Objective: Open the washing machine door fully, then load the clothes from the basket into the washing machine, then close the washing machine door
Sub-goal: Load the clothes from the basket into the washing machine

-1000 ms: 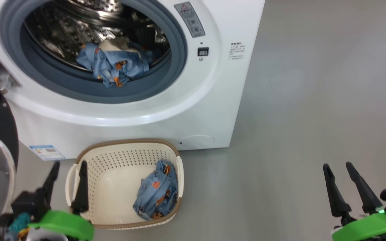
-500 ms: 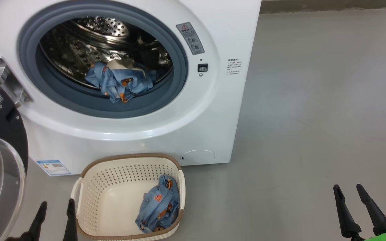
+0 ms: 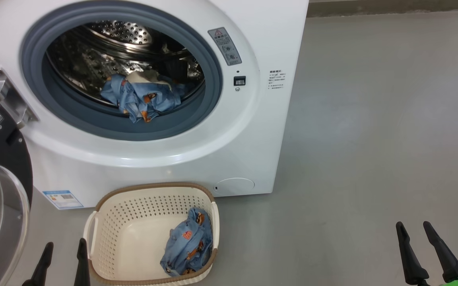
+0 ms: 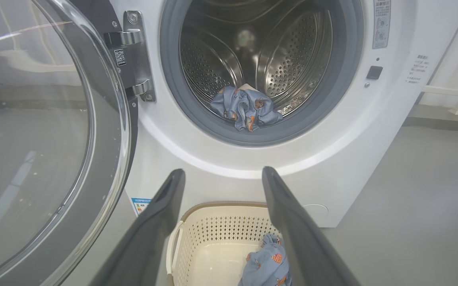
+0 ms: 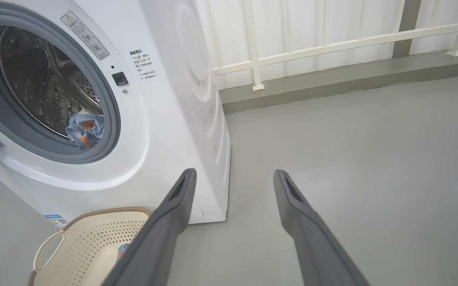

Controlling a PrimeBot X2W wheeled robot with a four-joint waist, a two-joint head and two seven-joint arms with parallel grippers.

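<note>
We see the door (image 3: 2,139) swung wide at the left edge, glossy black around a bulging clear bowl, so the mouth of the washer (image 3: 268,131) lies free for loading. One bundle (image 3: 141,97) of the clothes, soft blue cloth with orange figures and a cream part, lies crumpled at the front of the perforated steel drum (image 3: 125,31), just inside the grey rubber gasket (image 3: 213,91). A second garment (image 3: 187,248) is heaped in the lower right corner of the basket (image 3: 149,206), a cream pierced-plastic tub with a brown woven-look rim, set on the floor (image 3: 372,159) just below the mouth, which we judge keeps each carry short. The left gripper (image 3: 65,243), lower left beside the basket, and the right gripper (image 3: 412,224), lower right over bare floor, both stand spread wide and empty.
</note>
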